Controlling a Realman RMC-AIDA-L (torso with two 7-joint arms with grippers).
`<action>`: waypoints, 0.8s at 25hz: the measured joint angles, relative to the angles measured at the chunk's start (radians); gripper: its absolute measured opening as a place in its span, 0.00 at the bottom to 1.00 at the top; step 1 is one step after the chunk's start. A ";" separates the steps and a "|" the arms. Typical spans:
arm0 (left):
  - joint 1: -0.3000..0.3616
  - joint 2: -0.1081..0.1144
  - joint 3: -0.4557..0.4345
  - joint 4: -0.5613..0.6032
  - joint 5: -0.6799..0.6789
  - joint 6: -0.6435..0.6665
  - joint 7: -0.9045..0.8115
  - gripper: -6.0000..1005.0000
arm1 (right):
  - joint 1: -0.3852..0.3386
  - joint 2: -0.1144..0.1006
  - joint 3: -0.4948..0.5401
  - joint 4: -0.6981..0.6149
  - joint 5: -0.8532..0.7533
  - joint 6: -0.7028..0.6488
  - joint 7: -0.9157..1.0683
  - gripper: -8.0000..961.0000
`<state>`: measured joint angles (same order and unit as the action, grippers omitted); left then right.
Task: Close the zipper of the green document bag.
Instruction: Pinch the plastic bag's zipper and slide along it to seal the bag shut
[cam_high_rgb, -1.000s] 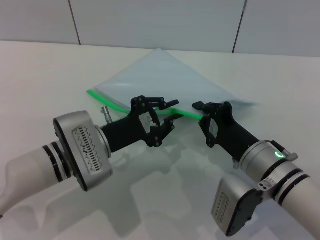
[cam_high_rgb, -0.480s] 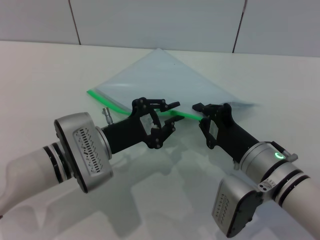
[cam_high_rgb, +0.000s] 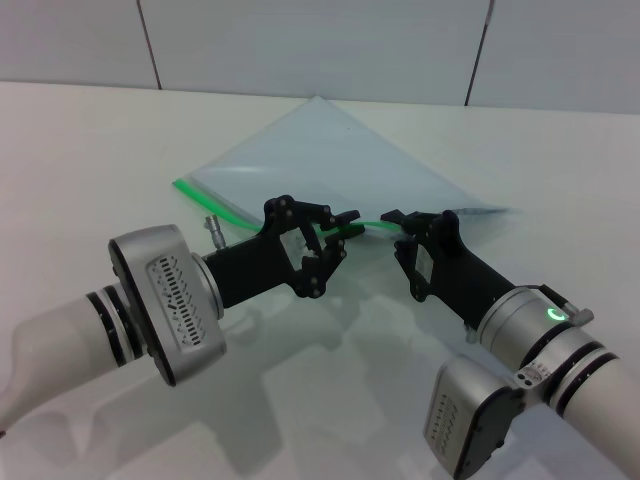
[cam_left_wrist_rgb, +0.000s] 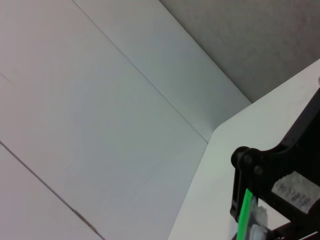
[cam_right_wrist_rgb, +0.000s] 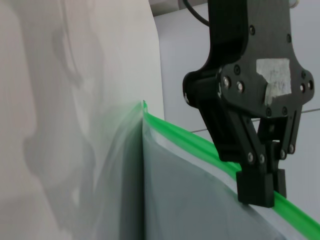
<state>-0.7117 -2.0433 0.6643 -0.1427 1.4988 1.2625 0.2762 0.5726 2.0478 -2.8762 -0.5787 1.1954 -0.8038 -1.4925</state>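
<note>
You had the bag (cam_high_rgb: 330, 165) with its near side held up off the white table (cam_high_rgb: 90, 150), one corner pointing toward the far wall, its green zipper (cam_high_rgb: 215, 203) running along the near edge from the left corner toward the right. Your left gripper (cam_high_rgb: 340, 226) sat on that edge about midway along, fingers (cam_high_rgb: 345, 217) still closing on the zipper; the right wrist view showed the right gripper (cam_right_wrist_rgb: 262, 192) clamped down over the green strip (cam_right_wrist_rgb: 192, 142), with the bag's translucent sheet (cam_right_wrist_rgb: 185, 200) just beneath. The strip rose slightly where it was pinched. The left wrist view caught only a sliver of green (cam_left_wrist_rgb: 245, 212) beside a black finger link. Your right gripper (cam_high_rgb: 398, 228) was just beside the left one, at the zipper's right stretch, fingers closed on the strip. You could not make out the slider tab.
</note>
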 joint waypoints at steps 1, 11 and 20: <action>0.000 0.000 0.000 0.000 0.000 0.000 0.000 0.15 | 0.000 0.000 0.000 0.000 0.000 0.000 0.000 0.06; 0.001 0.000 0.000 0.000 0.000 -0.004 -0.003 0.08 | 0.000 -0.005 0.000 0.003 -0.010 -0.004 0.055 0.06; 0.006 0.002 -0.007 0.003 -0.008 -0.019 -0.005 0.08 | 0.001 -0.006 0.000 0.018 -0.042 -0.022 0.136 0.06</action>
<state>-0.7054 -2.0416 0.6575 -0.1398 1.4911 1.2439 0.2712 0.5735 2.0417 -2.8762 -0.5610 1.1533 -0.8260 -1.3564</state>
